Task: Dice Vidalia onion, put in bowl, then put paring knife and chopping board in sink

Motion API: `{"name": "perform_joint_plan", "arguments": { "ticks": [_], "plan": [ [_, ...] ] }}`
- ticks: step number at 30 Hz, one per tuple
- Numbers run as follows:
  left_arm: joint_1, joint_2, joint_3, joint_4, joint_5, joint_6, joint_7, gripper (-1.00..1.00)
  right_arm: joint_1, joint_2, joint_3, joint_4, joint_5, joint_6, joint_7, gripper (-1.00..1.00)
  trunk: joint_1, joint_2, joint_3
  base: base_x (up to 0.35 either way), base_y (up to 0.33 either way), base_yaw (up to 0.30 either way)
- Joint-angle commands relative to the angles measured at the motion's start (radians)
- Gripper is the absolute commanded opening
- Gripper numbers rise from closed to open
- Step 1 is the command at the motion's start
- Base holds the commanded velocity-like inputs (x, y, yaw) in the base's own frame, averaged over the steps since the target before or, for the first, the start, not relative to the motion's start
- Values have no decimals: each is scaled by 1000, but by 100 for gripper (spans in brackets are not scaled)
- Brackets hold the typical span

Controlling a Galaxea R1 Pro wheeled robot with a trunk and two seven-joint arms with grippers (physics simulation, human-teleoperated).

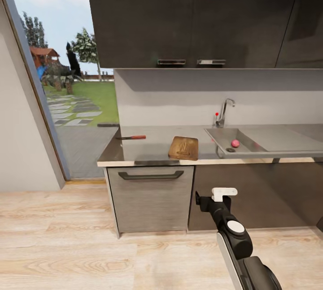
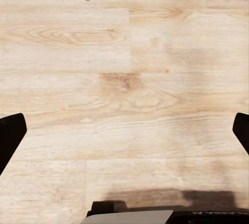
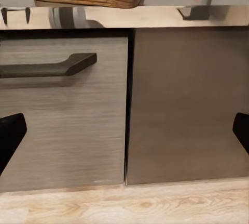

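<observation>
Jaws spread on both arms, empty: left jaws (image 2: 124, 130) face bare floor (image 2: 124, 78), right jaws (image 3: 124, 130) face the cabinet fronts under the table. Onion (image 1: 235, 143) sits in the sink (image 1: 258, 146) beside the drain. Board (image 1: 184, 148) lies at the table's (image 1: 152, 142) front edge, knife (image 1: 131, 137) left of it, near the left end. Step in hand: close in on the sink, likely right arm (image 1: 233, 231) up and over the rim. Watch the tap (image 1: 223, 113) behind; table right of the sink looks open.
</observation>
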Motion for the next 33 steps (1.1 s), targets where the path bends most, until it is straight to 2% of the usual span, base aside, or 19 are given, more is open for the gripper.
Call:
{"name": "perform_joint_plan", "arguments": {
  "ticks": [1, 33],
  "plan": [
    [0, 0, 0, -1, 1, -2, 0, 100, -1, 0, 2, -1, 0, 6, -5, 100, -4, 7, 2, 0, 0, 0],
    [0, 0, 0, 31, 1, -3, 0, 100, -1, 0, 2, 5, -3, 6, -4, 100, -127, 231, 103, 0, 0, 0]
  ]
}}
